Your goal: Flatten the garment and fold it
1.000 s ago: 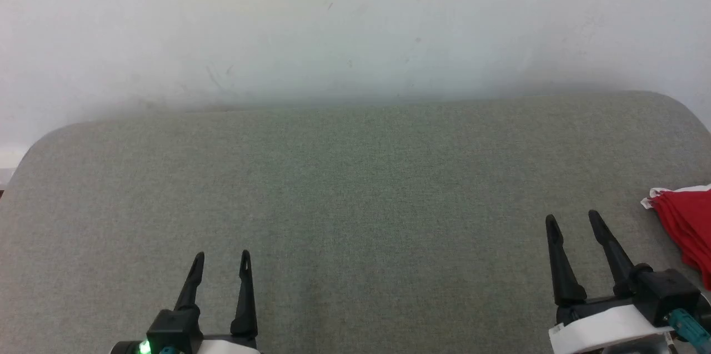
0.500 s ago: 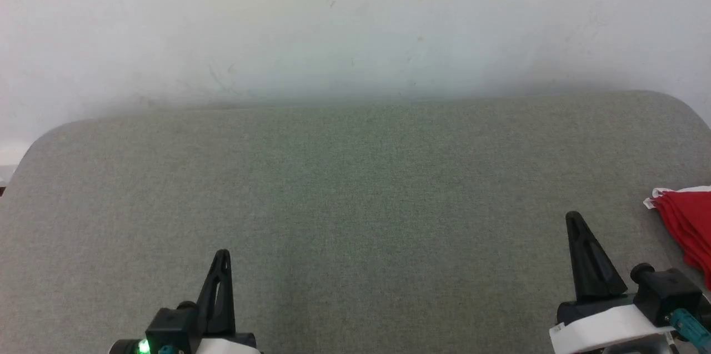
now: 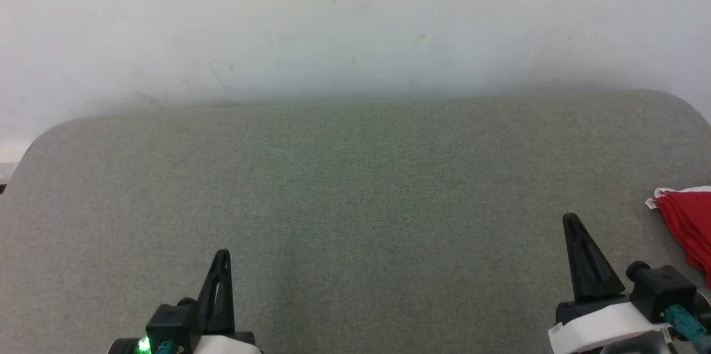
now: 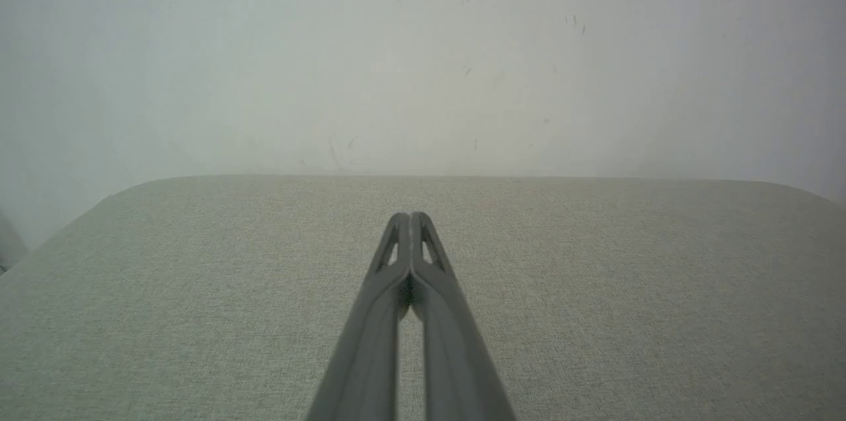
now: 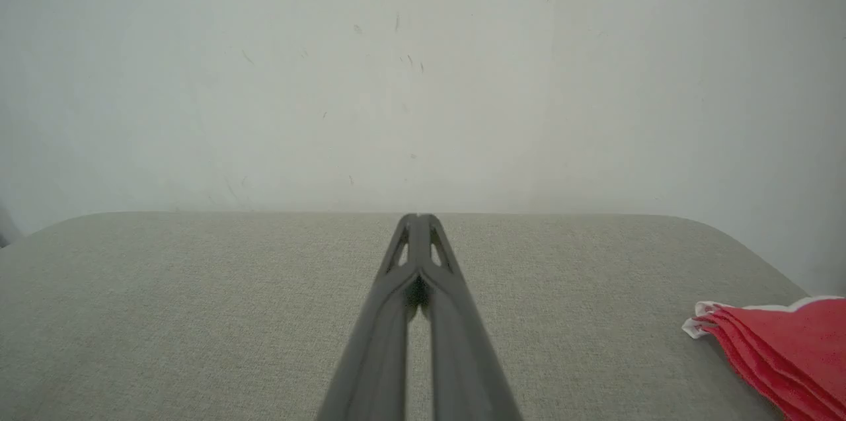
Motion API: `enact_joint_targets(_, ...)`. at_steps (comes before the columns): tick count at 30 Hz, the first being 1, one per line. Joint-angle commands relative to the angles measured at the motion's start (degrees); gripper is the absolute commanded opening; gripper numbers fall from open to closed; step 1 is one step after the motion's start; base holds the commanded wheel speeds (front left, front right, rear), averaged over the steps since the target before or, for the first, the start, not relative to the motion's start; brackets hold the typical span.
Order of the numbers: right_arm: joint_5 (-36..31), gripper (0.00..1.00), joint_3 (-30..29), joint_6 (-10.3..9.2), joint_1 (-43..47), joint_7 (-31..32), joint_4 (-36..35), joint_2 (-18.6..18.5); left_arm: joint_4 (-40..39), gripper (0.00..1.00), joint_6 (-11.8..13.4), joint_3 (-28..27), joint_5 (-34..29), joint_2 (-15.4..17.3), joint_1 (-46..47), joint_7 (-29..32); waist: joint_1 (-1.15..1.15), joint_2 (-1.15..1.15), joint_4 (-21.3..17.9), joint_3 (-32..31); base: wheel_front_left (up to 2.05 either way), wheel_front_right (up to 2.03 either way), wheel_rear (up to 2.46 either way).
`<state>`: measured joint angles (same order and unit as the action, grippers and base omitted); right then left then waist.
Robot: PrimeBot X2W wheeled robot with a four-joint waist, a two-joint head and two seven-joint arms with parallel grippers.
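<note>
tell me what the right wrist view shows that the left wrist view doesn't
Right wrist view has: the red garment, layered edges with white trim, lying on the grey padded surface at lower right, apart from the shut right gripper. Left wrist view has: the shut left gripper, fingertips pressed together. Both share: the grey padded surface and the scuffed white wall behind it.

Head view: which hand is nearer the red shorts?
The right hand, lower right: the shorts lie beside it, while the left hand sits far off at lower left.
</note>
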<state>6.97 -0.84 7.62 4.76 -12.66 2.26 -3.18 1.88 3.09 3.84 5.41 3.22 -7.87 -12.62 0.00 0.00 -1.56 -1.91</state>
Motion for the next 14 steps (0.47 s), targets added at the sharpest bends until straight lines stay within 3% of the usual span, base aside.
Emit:
enact_joint_targets(1,-0.6,0.0,0.1,-0.02,-0.7,0.3,-0.3,0.0,-0.3,0.0,-0.3,-0.4,-0.8,-0.1,1.1,0.3,0.0,0.0,0.0,0.0,0.0,0.0,0.0)
enact_joint_targets(14,-1.3,0.0,0.2,-0.03,-1.2,1.7,-0.6,0.1,-0.5,0.0,-0.6,-0.7,-1.3,-0.1,1.9,1.7,0.0,0.0,0.2,0.2,0.0,0.0,0.0)
